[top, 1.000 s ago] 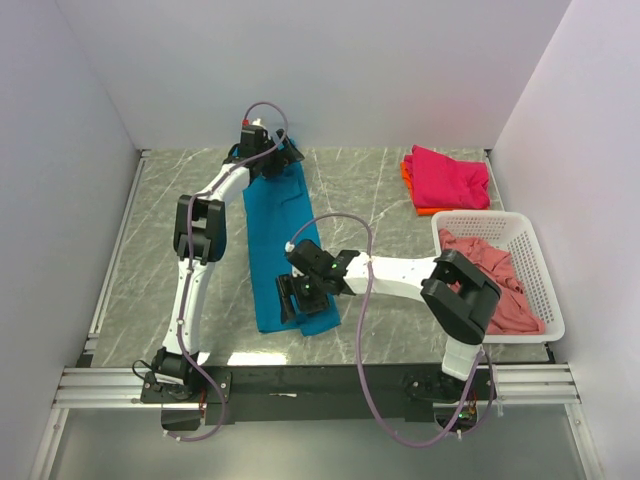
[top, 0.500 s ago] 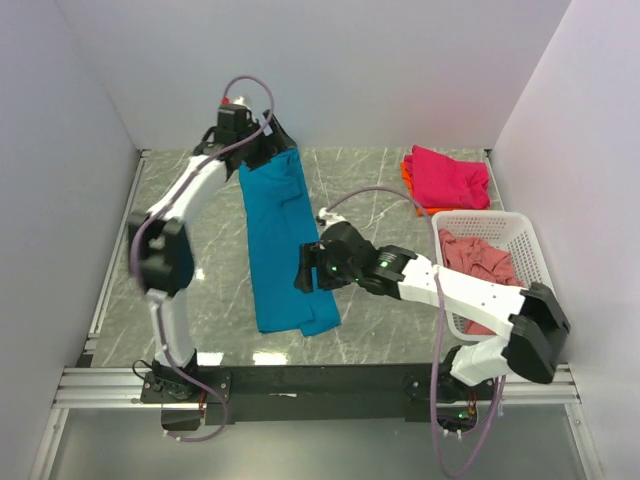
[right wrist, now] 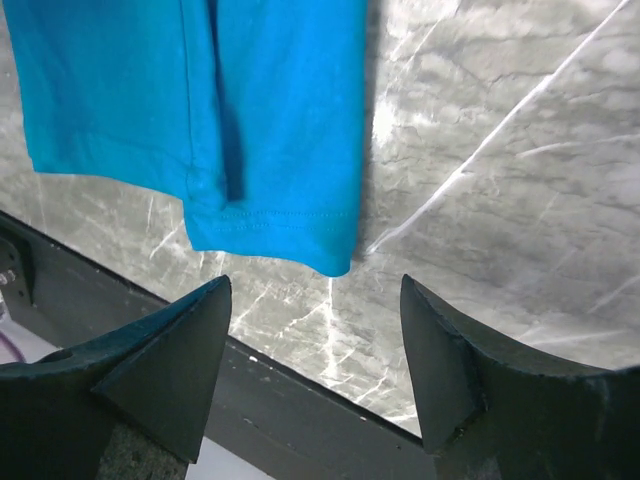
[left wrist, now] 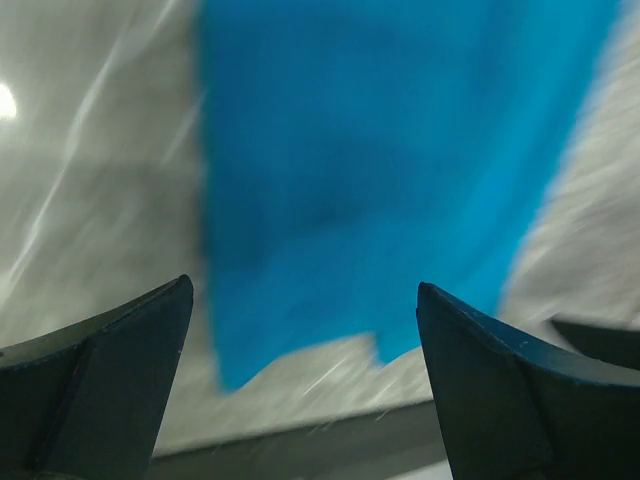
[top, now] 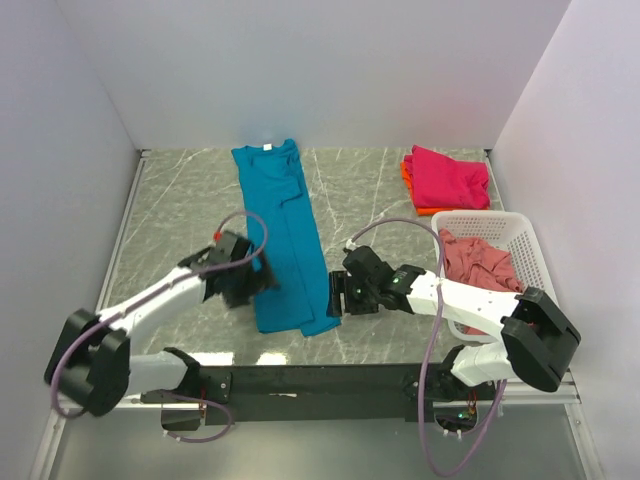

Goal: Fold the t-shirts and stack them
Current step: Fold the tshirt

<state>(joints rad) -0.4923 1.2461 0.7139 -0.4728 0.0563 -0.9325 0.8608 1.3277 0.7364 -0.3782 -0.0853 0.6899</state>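
The teal-blue t-shirt point(top: 285, 235) lies flat as a long narrow strip running from the back of the table to the front. My left gripper point(top: 262, 283) is open and empty, low at the strip's left edge near the front; its view is blurred, with the teal shirt point(left wrist: 380, 160) ahead of my left gripper point(left wrist: 303, 290). My right gripper point(top: 335, 295) is open and empty beside the strip's right front corner; the teal hem point(right wrist: 270, 220) lies just beyond my right gripper point(right wrist: 315, 285). A folded magenta-pink shirt point(top: 450, 175) lies on the orange shirt point(top: 407, 172) at the back right. The salmon-pink shirt point(top: 495, 275) is crumpled in the basket.
The white lattice basket point(top: 540, 285) stands at the right edge of the table. White walls close in the back and both sides. The table's black front rail point(right wrist: 250, 400) is just below the shirt's hem.
My left arm has let go of the shirt's far end and swung down to its front left edge. The shirt now lies flat. My right gripper has moved off the shirt to its right.
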